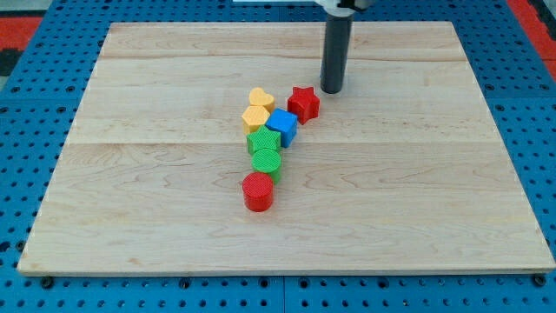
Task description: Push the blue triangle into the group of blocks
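The blue block (281, 126) lies in a cluster near the board's middle; I cannot make out its exact shape. It touches the red star (303, 104) at its upper right, the yellow hexagon (257, 117) at its left and the green star (263, 141) at its lower left. A yellow heart (261, 98) sits above the hexagon. A green cylinder (267, 161) and a red cylinder (258, 191) continue the line toward the view's bottom. My tip (332, 89) rests on the board just up and right of the red star, a small gap apart.
The wooden board (130, 217) lies on a blue pegboard surface (35, 104). The rod (334, 52) comes down from the view's top, right of centre.
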`<state>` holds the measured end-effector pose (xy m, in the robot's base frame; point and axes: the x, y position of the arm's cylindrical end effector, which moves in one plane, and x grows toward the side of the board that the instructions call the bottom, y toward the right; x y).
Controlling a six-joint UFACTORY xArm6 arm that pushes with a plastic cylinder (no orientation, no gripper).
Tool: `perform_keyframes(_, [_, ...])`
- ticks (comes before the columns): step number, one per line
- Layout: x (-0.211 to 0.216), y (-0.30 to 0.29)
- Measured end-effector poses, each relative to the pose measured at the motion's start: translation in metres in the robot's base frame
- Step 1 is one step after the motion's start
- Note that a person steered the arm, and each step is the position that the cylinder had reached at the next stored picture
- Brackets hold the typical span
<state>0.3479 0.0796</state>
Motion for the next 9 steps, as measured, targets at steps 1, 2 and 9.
perform_keyframes(1, [0.004, -0.017])
perform_keyframes(2, [0.004, -0.042])
perform_keyframes(9, [-0.012, 0.043])
